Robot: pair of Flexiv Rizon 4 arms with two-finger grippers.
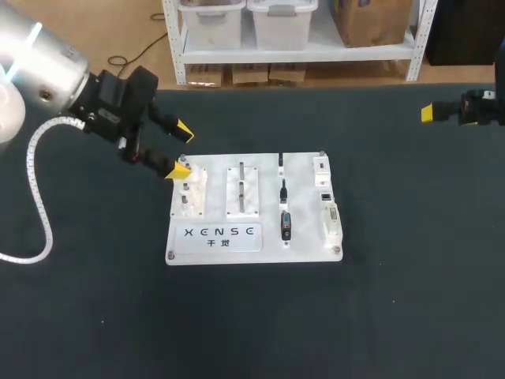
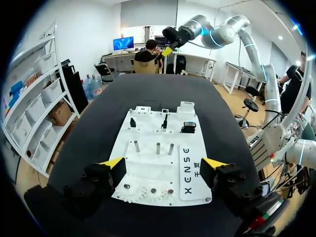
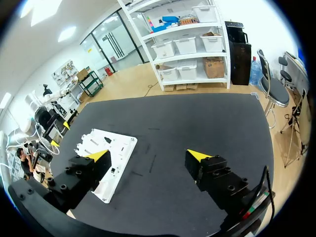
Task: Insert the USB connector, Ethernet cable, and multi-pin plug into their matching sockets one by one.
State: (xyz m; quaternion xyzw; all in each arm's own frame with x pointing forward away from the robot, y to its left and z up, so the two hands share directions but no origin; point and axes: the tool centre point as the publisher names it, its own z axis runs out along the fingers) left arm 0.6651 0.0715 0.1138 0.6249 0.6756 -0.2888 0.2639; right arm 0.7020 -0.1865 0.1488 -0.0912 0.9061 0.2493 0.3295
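One printed label [image 1: 218, 235] I see, dark letters above two smaller characters, on the white board [image 1: 304, 207], just ahead of my left gripper [image 1: 181, 148]

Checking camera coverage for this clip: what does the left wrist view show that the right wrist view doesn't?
Only the left wrist view: three upright metal pegs and three black plugs on the white rectangular plastic board, just ahead of the open left pincer. Only the right wrist view: the right pincer open and empty above the black table. Both: the board and table.
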